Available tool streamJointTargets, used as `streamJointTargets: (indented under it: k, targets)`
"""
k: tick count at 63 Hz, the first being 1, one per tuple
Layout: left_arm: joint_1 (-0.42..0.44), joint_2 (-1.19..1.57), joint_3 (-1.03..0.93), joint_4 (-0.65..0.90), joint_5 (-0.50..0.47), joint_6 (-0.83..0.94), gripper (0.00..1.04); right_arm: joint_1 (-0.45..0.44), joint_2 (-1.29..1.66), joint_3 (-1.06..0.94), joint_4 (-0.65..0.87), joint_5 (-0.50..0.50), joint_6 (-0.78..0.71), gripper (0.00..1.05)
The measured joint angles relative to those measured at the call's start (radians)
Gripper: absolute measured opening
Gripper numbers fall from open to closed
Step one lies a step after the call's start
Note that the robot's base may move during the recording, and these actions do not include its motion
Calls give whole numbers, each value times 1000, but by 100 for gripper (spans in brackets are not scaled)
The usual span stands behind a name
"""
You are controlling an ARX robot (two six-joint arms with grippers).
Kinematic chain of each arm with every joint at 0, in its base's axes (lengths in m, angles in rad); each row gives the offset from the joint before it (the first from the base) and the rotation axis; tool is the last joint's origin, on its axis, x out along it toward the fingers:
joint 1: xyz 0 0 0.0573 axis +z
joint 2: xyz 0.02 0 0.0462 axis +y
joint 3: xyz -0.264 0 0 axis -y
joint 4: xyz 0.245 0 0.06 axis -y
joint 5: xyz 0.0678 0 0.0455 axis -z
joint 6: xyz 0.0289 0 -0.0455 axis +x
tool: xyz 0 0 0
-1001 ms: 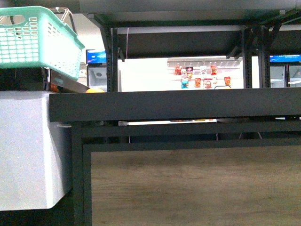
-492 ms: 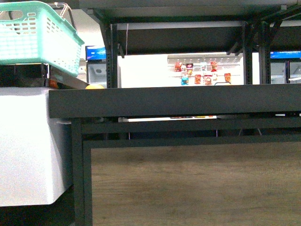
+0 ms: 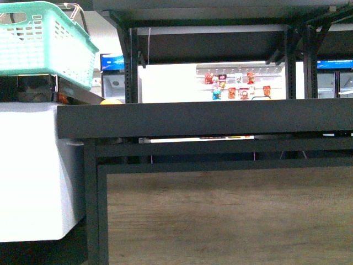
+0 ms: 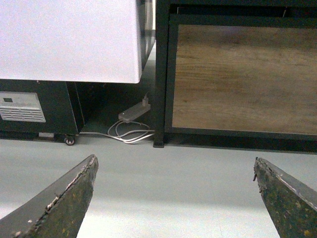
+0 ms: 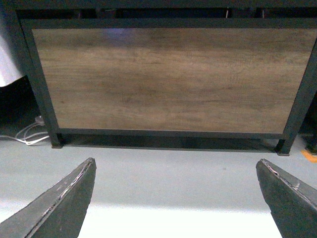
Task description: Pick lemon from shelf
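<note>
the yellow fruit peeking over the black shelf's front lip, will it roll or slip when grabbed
The yellow fruit probably rolls: only its rounded top shows above the lip of the shelf, so how it sits is hidden. The deep lip should stop it rolling forward. It looks small beside the shelf, so it is likely light.

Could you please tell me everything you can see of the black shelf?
The shelf is a black metal rack: a wide tier with a deep front lip, perforated uprights behind it, another tier above. A wood-look panel in a black frame fills its base, whose feet stand on the grey floor. A white cabinet stands beside it.
</note>
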Motion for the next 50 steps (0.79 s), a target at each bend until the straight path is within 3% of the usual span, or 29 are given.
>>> streamJointTargets:
  k: [50]
  targets:
    - [0, 0, 0, 0, -1, 0, 97, 0, 0, 0, 0, 0, 0, 97]
